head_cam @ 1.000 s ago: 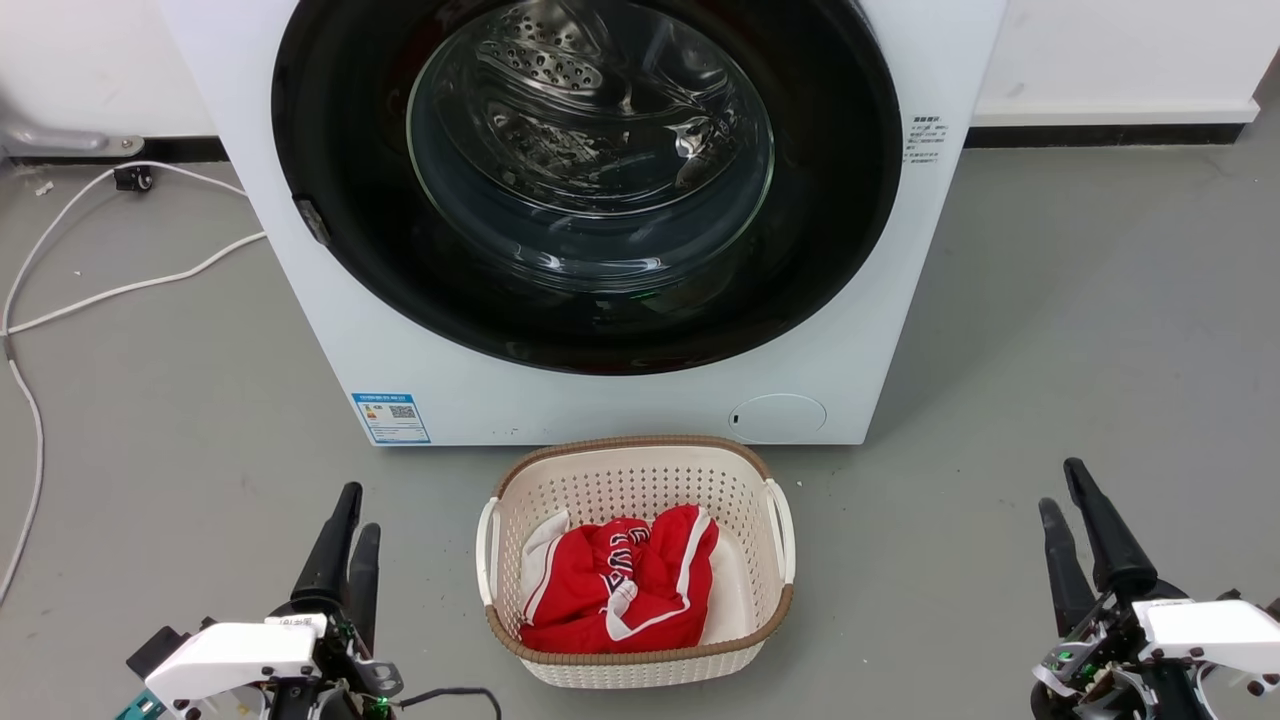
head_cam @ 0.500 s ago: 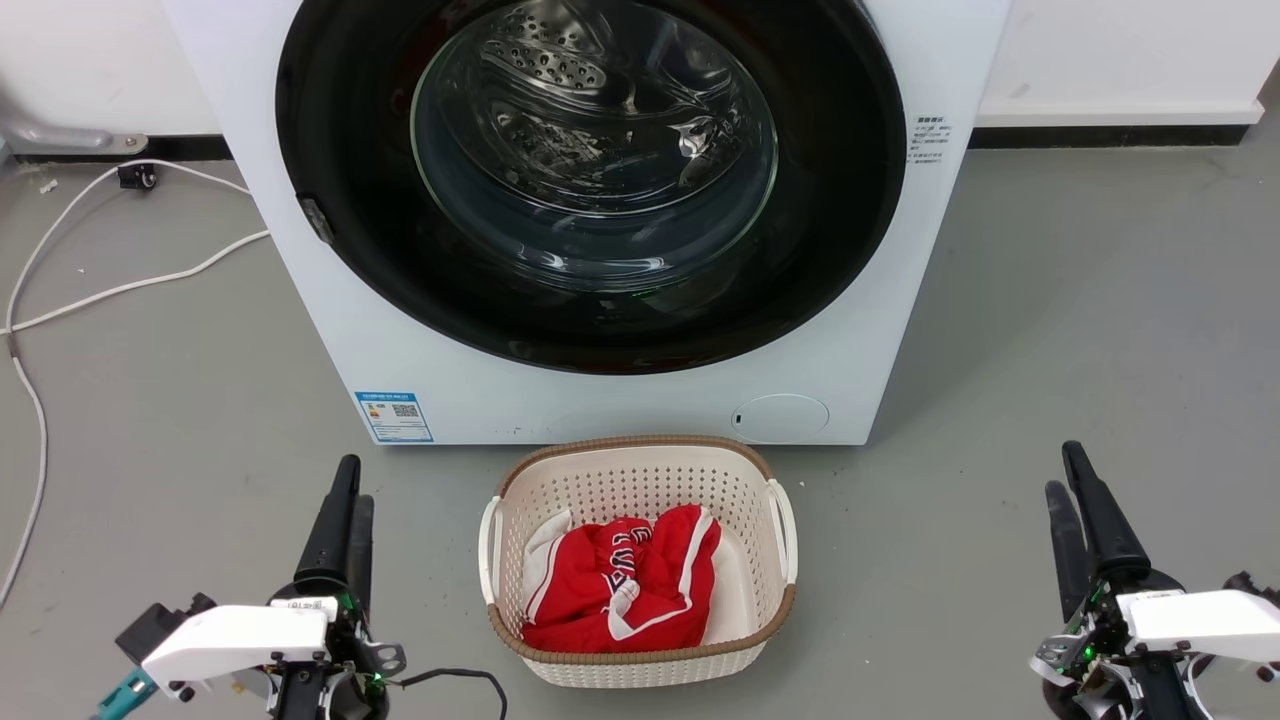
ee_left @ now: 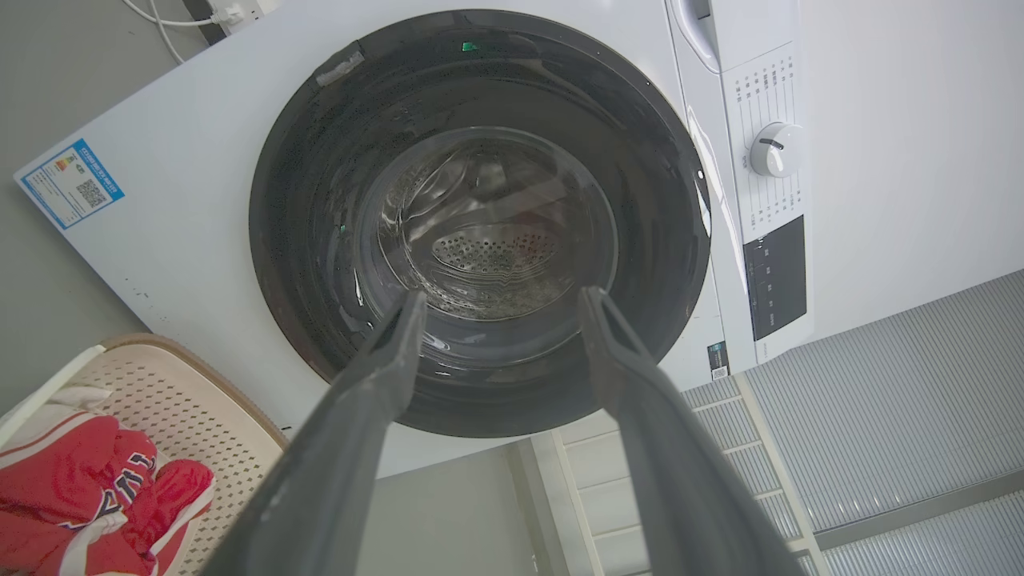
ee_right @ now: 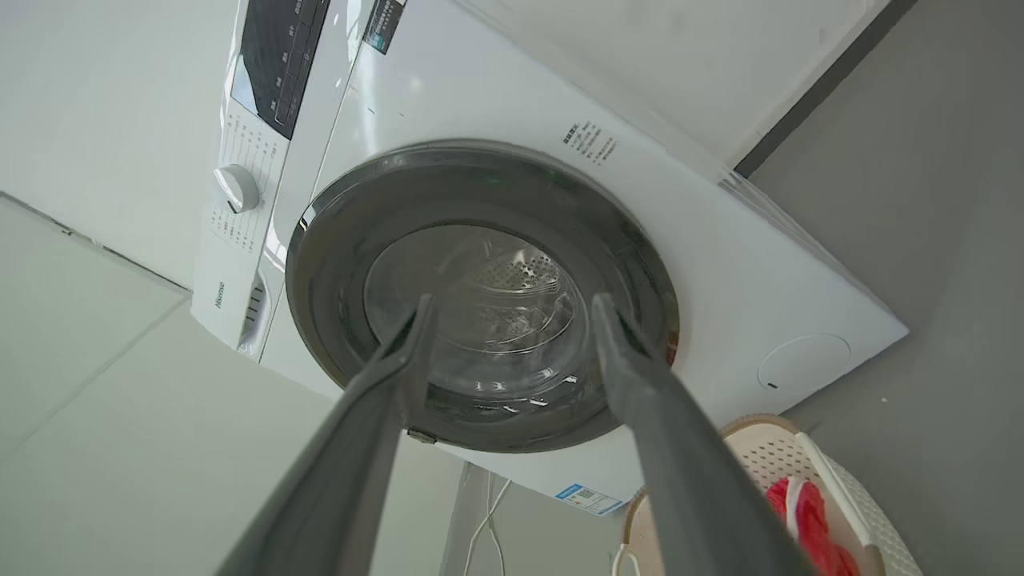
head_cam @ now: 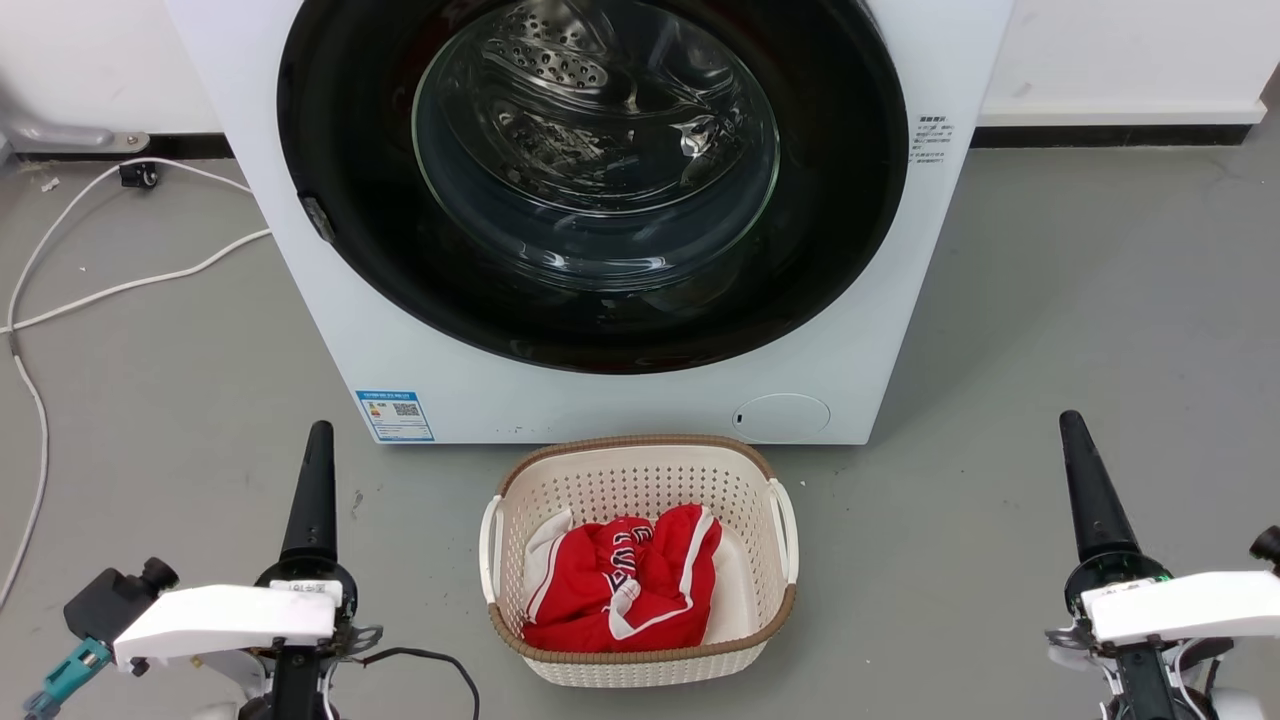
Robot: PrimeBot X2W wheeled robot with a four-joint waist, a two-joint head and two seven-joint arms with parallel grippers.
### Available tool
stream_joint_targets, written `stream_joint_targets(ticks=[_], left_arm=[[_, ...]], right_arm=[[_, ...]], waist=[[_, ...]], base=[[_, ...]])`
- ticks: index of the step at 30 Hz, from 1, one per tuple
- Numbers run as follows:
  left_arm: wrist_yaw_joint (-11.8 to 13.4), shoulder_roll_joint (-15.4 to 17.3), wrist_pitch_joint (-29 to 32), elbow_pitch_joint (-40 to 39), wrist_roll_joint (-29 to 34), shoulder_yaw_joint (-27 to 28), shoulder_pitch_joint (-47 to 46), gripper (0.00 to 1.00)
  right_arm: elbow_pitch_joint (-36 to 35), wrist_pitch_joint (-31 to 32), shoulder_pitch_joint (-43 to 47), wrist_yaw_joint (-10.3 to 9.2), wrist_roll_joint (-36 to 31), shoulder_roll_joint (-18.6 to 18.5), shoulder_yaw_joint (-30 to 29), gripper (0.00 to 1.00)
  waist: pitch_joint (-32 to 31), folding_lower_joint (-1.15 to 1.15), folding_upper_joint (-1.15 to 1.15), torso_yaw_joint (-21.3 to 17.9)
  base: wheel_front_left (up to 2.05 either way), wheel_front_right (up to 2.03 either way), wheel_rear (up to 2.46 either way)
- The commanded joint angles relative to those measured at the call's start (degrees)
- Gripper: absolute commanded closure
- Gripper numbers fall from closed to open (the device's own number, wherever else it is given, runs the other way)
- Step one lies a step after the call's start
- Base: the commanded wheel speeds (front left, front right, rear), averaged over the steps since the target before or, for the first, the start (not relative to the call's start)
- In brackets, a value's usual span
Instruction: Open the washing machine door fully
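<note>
While the washing machine door (head_cam: pixel 596 150) lies shut and flush against the front of the washing machine (head_cam: pixel 600 405), neither pincer touches it. The left pincer (head_cam: pixel 320 432) stands at the lower left of the head view and the right pincer (head_cam: pixel 1068 420) at the lower right. Both are over the grey floor (head_cam: pixel 1050 300), well apart from the machine, with fingers pointing toward it. Each wrist view shows its own two dark fingers spread wide with nothing between them, so both pincers are open. Obstruction: a cream perforated laundry basket (head_cam: pixel 640 472) sits on the floor just in front of the machine, below the door's lower rim and between the two arms. Contents: a crumpled red garment with white trim (head_cam: pixel 620 585), lying toward the near side. Also noted: a blue label (head_cam: pixel 394 416) at the machine's lower left corner, a small round cover (head_cam: pixel 781 414) at its lower right, and white cables (head_cam: pixel 130 285) trailing across the floor at the left of the head view. Against the picture half a second earlier, both pincers reach higher up the head view and have turned edge-on, each showing one finger where two showed side by side. Door, basket and garment are unchanged.
</note>
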Motion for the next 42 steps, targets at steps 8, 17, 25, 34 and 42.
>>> stream_joint_targets(ticks=[8, 17, 25, 34, 42], left_arm=[[-0.12, 0.16, -2.06, -2.94, 12.88, -0.82, -0.63, 0.00], [-0.14, 0.12, -3.71, -3.98, 25.02, -2.07, -0.15, 0.00], [0.21, 0.28, -5.11, -4.82, 34.80, -3.11, 0.33, 0.00], [2.22, 1.38, -6.52, -5.61, 43.82, -5.22, 1.27, 0.00], [4.37, 2.33, -7.69, -5.66, 49.32, -7.05, 1.81, 0.00]], right_arm=[[-3.47, -2.03, 0.96, 0.01, -15.65, 0.01, 1.03, 0.00], [-4.08, -2.03, 1.99, 0.01, -26.66, 0.12, 1.10, 0.00], [-4.55, -2.15, 2.48, 0.01, -33.49, 0.21, 1.27, 0.00], [-4.53, -2.28, 2.30, 0.01, -40.75, 0.31, 1.26, 0.00], [-4.77, -2.29, 2.49, 0.01, -46.70, 0.39, 1.06, 0.00]], waist=[[-0.20, 0.00, 0.00, -0.18], [-0.33, 0.00, 0.00, -0.40], [-0.32, 0.00, 0.00, -0.66], [-0.28, 0.00, 0.00, -0.57], [-0.39, 0.00, 0.00, -0.59]], base=[[0.00, 0.00, 0.00], [0.00, 0.00, 0.00], [0.00, 0.00, 0.00], [0.00, 0.00, 0.00], [0.00, 0.00, 0.00]])
